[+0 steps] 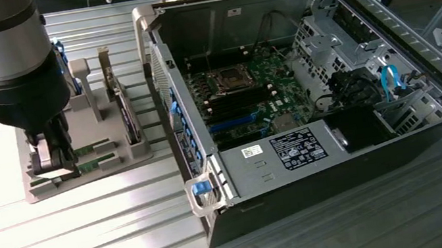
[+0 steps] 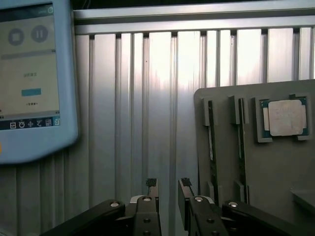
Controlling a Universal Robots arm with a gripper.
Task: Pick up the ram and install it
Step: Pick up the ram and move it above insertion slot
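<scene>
Green ram [image 2: 212, 147] stands on edge in a slot of the grey holder [image 2: 275, 196] on the desk [image 2: 147, 98], beside its twin, not yet lifted. Pincer [image 2: 168, 183] hangs just beside the holder, jaws apart and empty. Judged: pick-up and fitting into the computer case [image 1: 215, 25] both remain.

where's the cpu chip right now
In the wrist view the CPU chip sits in a recess of the gray tray beside two ram sticks; that tray lies on the exterior view's left.

a ribbed metal table [image 1: 89, 245] carries a grey parts holder [image 1: 45, 188], an open computer case [image 1: 321, 191] and a light-blue touchscreen pendant [image 2: 34, 78].
</scene>
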